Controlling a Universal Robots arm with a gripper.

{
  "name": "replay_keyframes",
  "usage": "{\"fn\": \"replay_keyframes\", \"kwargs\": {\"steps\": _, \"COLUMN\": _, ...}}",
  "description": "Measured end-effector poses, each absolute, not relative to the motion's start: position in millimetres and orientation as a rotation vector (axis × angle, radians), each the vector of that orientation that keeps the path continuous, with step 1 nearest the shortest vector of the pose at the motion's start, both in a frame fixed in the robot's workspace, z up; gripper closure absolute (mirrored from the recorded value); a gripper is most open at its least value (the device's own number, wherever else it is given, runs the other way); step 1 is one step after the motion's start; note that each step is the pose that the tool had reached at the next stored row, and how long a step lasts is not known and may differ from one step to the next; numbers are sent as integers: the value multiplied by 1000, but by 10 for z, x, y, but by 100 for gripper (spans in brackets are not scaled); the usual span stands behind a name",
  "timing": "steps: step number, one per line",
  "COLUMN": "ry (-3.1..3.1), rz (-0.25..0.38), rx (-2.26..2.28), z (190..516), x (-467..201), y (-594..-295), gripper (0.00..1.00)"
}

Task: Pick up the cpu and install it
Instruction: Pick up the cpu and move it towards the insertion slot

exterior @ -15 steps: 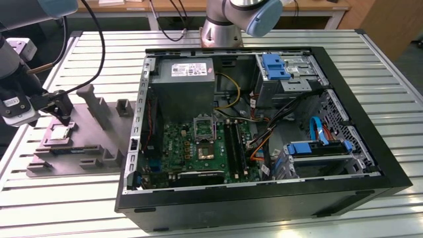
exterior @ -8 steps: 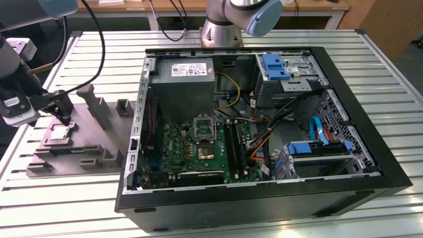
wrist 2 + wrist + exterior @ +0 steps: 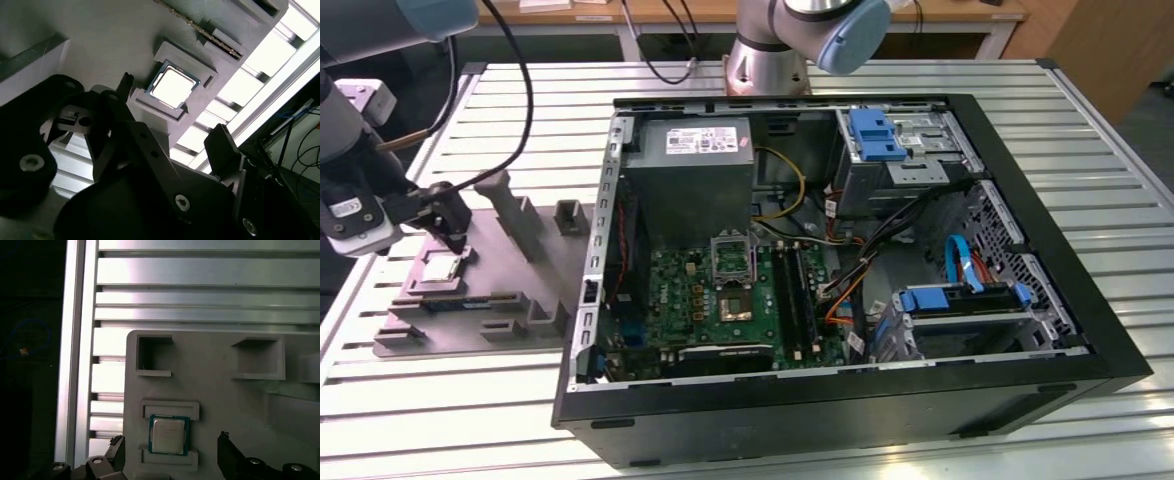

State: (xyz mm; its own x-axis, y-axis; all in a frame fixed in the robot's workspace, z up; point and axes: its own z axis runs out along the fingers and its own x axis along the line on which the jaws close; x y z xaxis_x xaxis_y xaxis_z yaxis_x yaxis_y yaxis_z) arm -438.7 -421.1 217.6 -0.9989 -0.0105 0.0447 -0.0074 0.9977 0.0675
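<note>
Found claw [image 3: 452, 232] spread, pinching nothing, poised just above the cpu [image 3: 443, 266]; recorded in the first wrist view a dark finger [image 3: 227, 452] on either side of the chip, both apart from its edges; confirmed in the second wrist view, cpu [image 3: 172, 86] lying between the fingertips and touching neither.

Noted cpu seated flat, metal face up, in a shallow square pocket of a grey fixture block [image 3: 500, 325]; logged thin green rim around the silvery top in the first wrist view [image 3: 168, 435]; logged further square recesses [image 3: 152, 357] in the same block, near the pocket.

Located fixture block on the slatted metal desk [image 3: 440, 420], close to the desk's edge at the exterior view's left.

Located open computer case [image 3: 1067, 380] about the desk's middle, just beside the block toward the exterior view's right; noted inside it a green motherboard [image 3: 707, 300] lying flat, a silver socket frame [image 3: 734, 255] on that board, a grey box with white label [image 3: 700, 165] toward the desk's far edge, and blue drive brackets [image 3: 874, 135] beside it.

Logged arm's base [image 3: 767, 55] at the desk's far edge, behind the case.
</note>
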Motion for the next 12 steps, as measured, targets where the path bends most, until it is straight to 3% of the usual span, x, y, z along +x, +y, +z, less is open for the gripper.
{"fn": "replay_keyframes", "kwargs": {"steps": 3, "ry": -3095, "rz": -104, "rx": 14, "z": 2122, "x": -4387, "y": -4211, "gripper": 26}}
{"fn": "replay_keyframes", "kwargs": {"steps": 12, "ry": -3095, "rz": -99, "rx": 14, "z": 1962, "x": -4387, "y": -4210, "gripper": 26}}
